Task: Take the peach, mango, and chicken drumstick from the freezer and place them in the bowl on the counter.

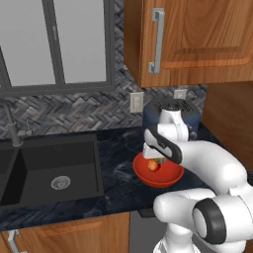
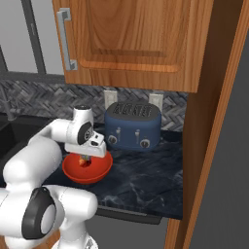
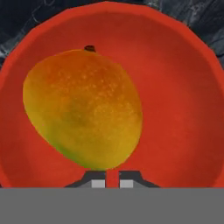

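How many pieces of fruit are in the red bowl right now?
1 visible: a mango, orange-yellow with green, lying in the bowl directly under the hand. The arm covers part of the bowl in both base views, so another may be hidden.

Home kitchen: sink (image 1: 54,173), toaster (image 2: 133,125), wooden cabinets (image 2: 136,39), stone counter (image 2: 146,180)
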